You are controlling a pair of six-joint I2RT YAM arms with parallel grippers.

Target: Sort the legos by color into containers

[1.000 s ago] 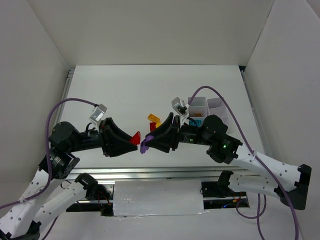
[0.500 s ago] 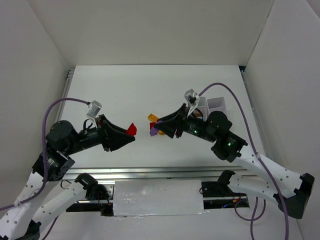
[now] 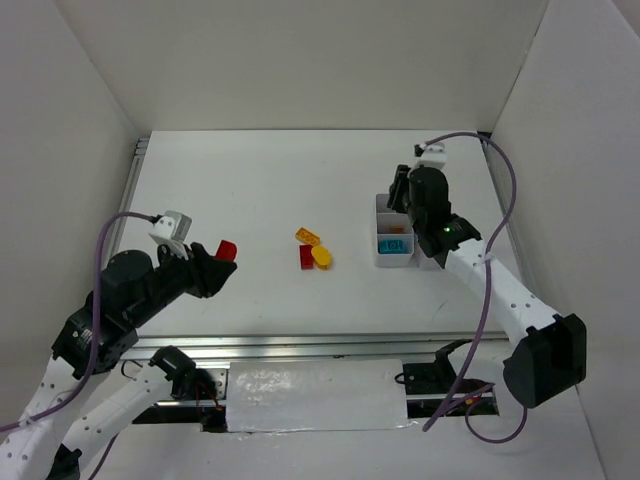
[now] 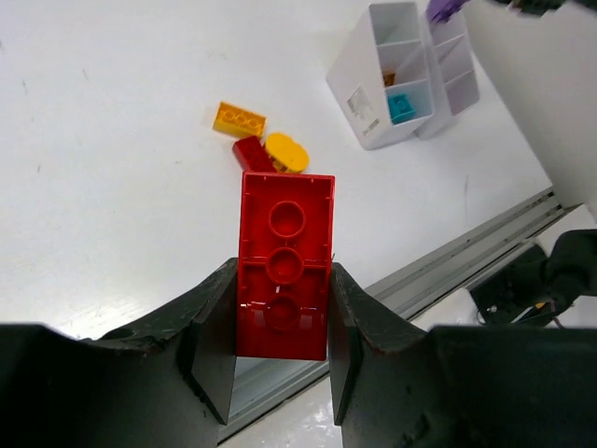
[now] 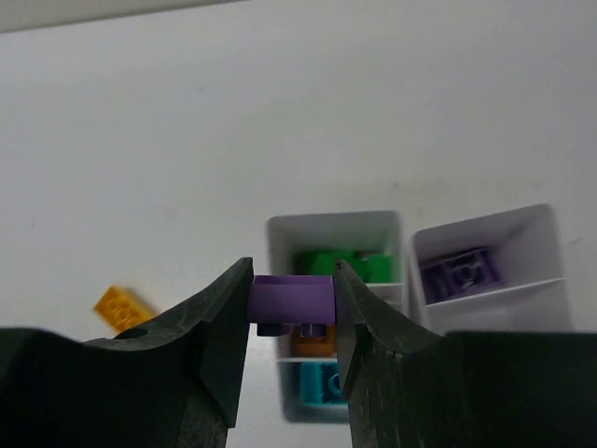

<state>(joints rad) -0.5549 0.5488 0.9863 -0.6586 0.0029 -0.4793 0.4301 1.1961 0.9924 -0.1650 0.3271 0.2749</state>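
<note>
While both arms carry a brick, three more wait on the table

Since each colour needs its own cell, my right gripper [image 5: 294, 297] is clamped on a purple brick [image 5: 291, 295] above the white tray [image 5: 331, 221]. It seems to sit over the green-and-orange column, with the purple cell [image 5: 462, 273] just beside it, so I'd judge a sideways shift is due. My left gripper [image 4: 283, 280] pinches a red brick [image 4: 285, 238] by its long sides, aloft and well apart from the tray — waiting its turn, I think. An orange brick [image 3: 308, 237], a small red one [image 3: 306, 256] and a yellow oval [image 3: 322, 256] lie loose mid-table.

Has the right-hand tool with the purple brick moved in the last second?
Yes. The right tool swung rightward and farther back, ending above the white tray.
</note>
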